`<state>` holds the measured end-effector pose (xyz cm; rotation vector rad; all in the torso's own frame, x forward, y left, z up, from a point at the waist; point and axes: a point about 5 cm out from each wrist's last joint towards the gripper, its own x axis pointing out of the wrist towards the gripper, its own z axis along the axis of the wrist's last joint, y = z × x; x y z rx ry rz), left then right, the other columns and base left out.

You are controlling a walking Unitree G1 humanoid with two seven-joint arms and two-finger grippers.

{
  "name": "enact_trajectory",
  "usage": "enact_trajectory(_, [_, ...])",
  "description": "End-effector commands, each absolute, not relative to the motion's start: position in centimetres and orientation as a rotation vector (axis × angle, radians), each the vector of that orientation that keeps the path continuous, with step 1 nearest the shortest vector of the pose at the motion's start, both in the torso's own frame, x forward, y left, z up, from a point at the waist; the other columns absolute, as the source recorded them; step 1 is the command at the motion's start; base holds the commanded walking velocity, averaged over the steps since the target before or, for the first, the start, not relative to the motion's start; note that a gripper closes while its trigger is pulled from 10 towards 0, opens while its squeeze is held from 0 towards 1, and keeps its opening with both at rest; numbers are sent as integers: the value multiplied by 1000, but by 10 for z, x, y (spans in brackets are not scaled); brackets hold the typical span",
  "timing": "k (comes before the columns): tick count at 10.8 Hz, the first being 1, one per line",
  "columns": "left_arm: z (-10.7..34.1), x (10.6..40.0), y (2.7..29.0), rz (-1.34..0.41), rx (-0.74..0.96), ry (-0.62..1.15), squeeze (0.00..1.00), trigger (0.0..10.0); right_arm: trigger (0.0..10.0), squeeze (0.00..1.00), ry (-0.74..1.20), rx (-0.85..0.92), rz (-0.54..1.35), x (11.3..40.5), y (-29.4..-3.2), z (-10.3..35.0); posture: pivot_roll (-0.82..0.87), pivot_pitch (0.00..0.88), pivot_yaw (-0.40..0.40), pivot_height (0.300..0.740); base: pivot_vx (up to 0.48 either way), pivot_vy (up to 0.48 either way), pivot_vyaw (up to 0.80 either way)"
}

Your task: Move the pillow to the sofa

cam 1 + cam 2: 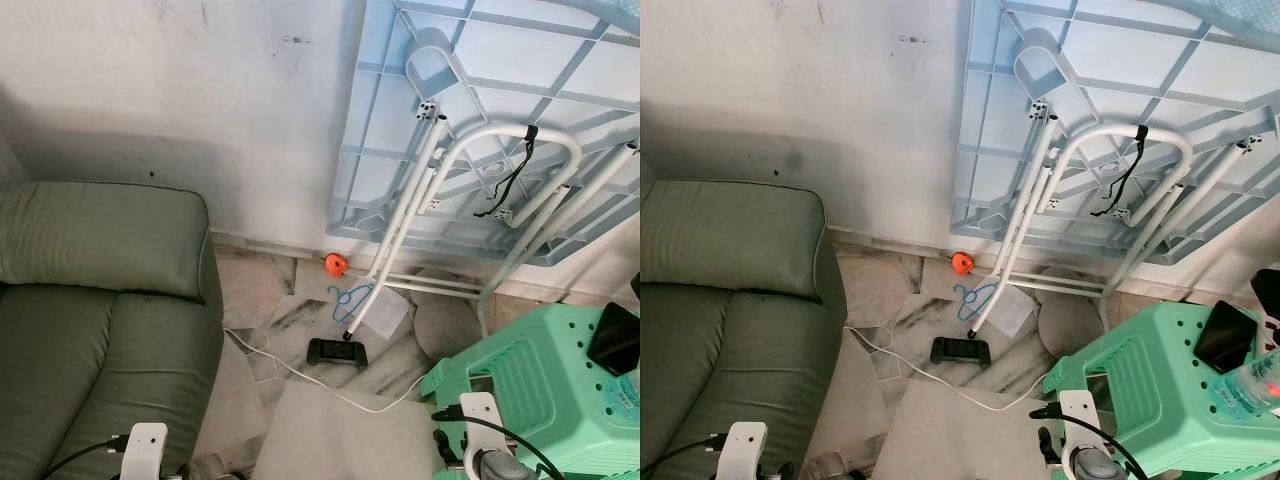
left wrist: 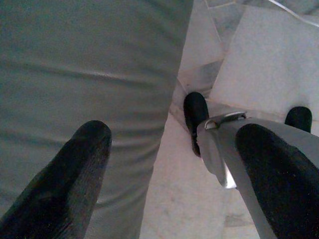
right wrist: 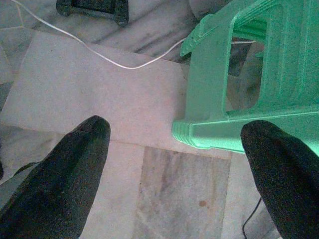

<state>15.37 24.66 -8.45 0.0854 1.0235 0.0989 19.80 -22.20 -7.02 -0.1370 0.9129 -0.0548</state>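
Note:
The green sofa (image 1: 90,330) fills the left side, its seat and backrest bare. My left arm hangs low at the sofa's front corner. Its gripper (image 2: 174,137) is open, the fingers (image 2: 75,174) spread over the sofa's side and the marble floor. My right gripper (image 3: 177,130) is also open, held above the floor beside the leg of a mint-green stool (image 3: 249,74). Both white wrists (image 1: 145,450) show at the bottom edge of the eye views.
A light blue plastic panel (image 1: 500,110) and a white tube frame (image 1: 470,180) lean on the wall. On the floor lie a black controller (image 1: 336,352), a white cable (image 1: 300,375), a blue hanger (image 1: 350,297) and an orange object (image 1: 335,263). The stool (image 1: 545,385) carries a black phone (image 1: 615,338).

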Motion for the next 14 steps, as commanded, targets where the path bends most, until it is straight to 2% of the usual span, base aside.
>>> enact_trajectory(1, [-39,250,221,174,-53,798,0,10000,10000,0,816,-15,99,255,-164,-44,41,84,-83,740,0,0,0])
enact_trajectory(2, [-50,239,212,104,48,863,0,10000,10000,0,840,-28,93,247,-164,-50,33,82,-77,740,0,0,0])
enact_trajectory(4, [-57,226,216,164,-11,896,0,10000,10000,0,845,-76,113,246,-162,-51,39,93,-83,740,0,0,0])
enact_trajectory(14, [-57,226,216,163,-11,894,0,10000,10000,0,851,-110,118,245,-163,-51,39,93,-83,740,0,0,0])
